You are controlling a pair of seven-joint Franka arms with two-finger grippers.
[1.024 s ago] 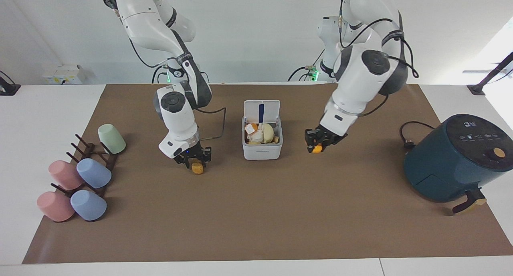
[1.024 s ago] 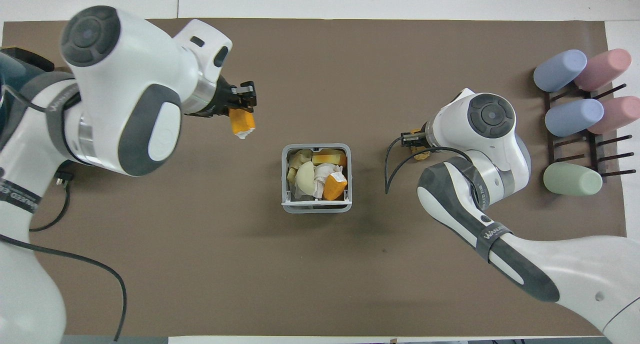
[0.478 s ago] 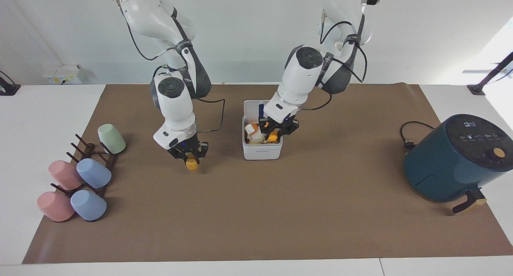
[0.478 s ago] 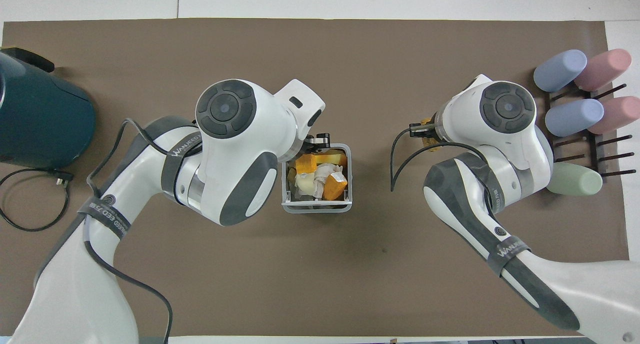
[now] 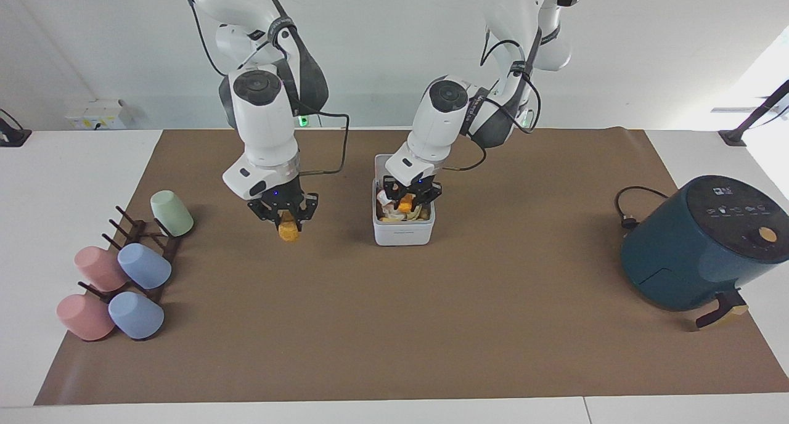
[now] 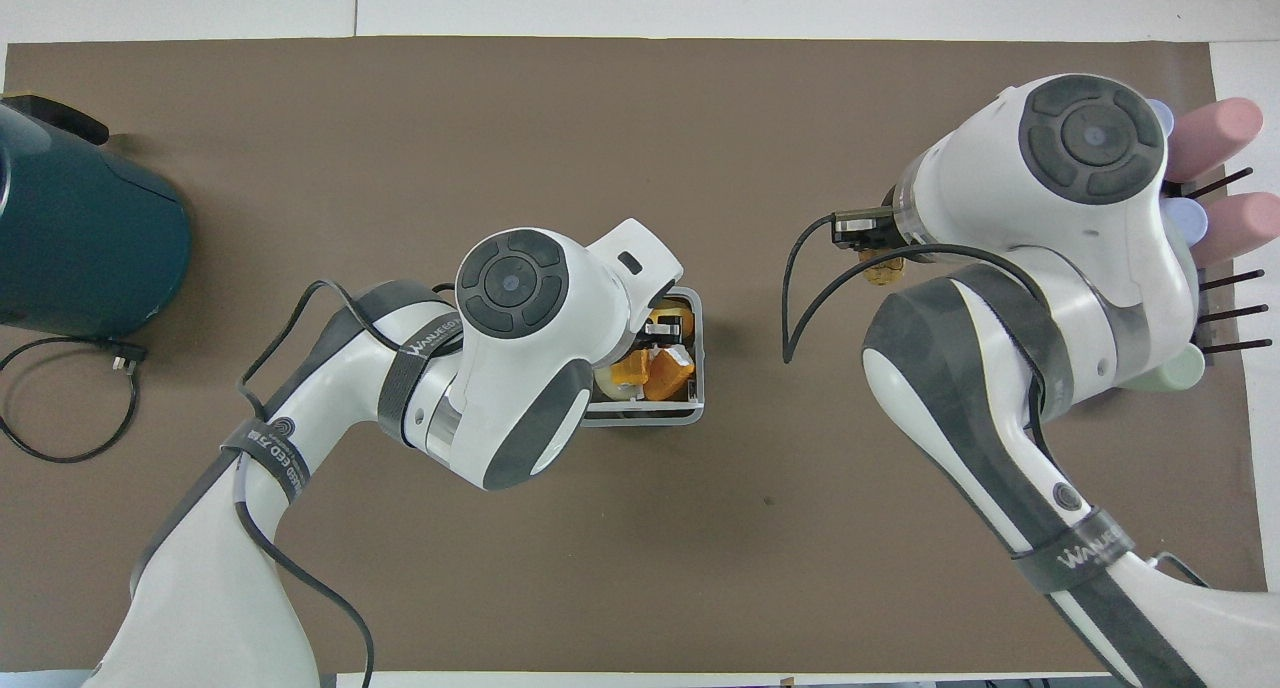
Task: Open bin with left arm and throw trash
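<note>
Holding an orange trash piece (image 5: 405, 204) in our left gripper (image 5: 409, 203) over the open bin (image 5: 404, 233); our right gripper (image 5: 285, 224) grips a crumbly piece (image 5: 287, 232) above the mat (image 5: 431, 325), toward the right arm's edge.

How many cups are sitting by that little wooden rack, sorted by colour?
Pink cups: 2
Blue cups: 2
Green cup: 1
Total: 5

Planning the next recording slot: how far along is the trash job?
Done: the small white cube bin stands open, scraps inside. In hand: the left gripper holds an orange piece over it; the right gripper carries a browner crumbly piece above the mat. Left: dropping both.
</note>
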